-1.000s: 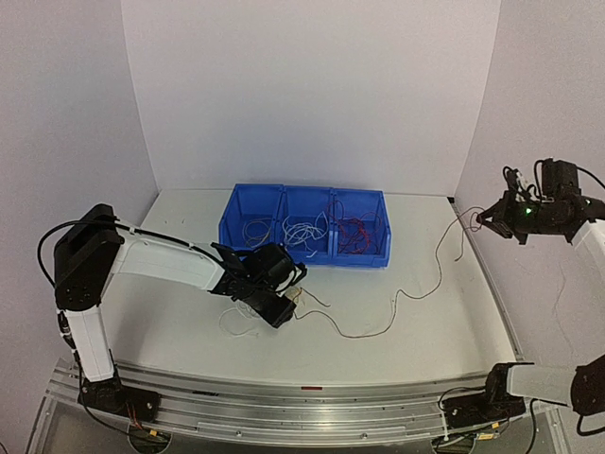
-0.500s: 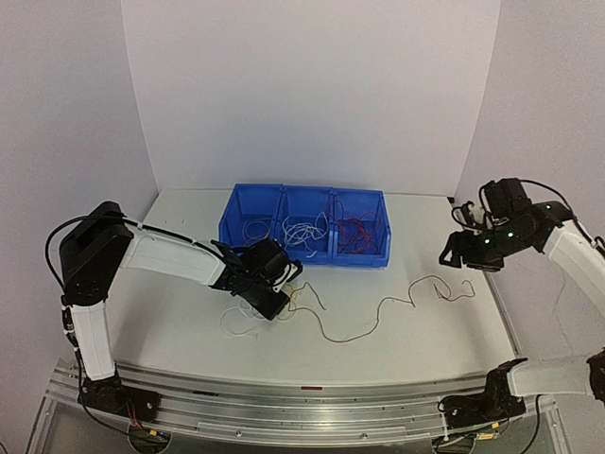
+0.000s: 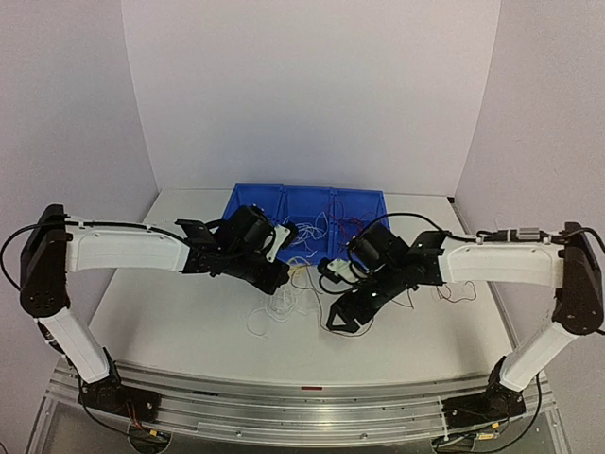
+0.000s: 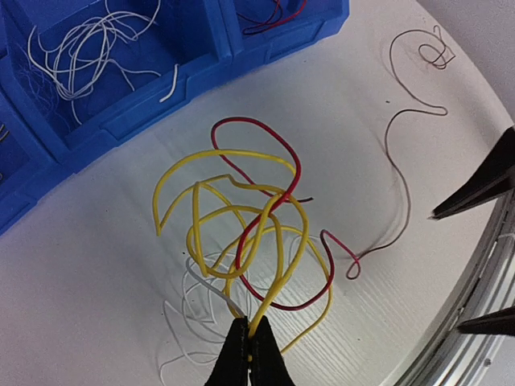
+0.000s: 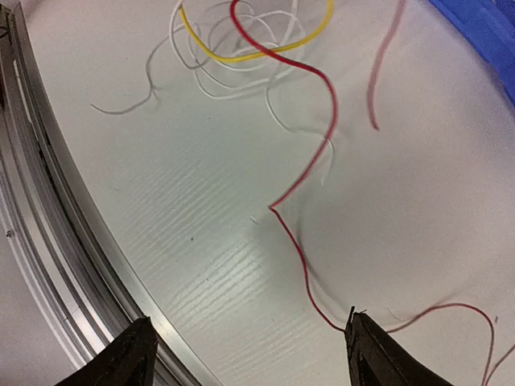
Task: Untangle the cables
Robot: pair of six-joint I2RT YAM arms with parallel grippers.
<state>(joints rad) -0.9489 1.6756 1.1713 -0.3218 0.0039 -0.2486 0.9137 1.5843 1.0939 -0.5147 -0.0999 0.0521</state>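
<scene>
The cables form a tangle of yellow, red and white loops. My left gripper is shut on a yellow cable and holds the loops above the table; a white strand leaves the same pinch. Seen from above, the left gripper is just in front of the blue bin, with white loops hanging below it. My right gripper stands open low over the table, nothing between its fingers. A thin red cable passes beside its right finger. From above, the right gripper is right of the tangle.
The blue bin has three compartments holding white and red wires. A long red cable trails away over the table to the right. The metal rail at the table's near edge lies close to the right gripper.
The left gripper shut on the tangle and lifted it toward the bin. The right arm swung from the far right to the table's middle, let go of the red cable and opened.
</scene>
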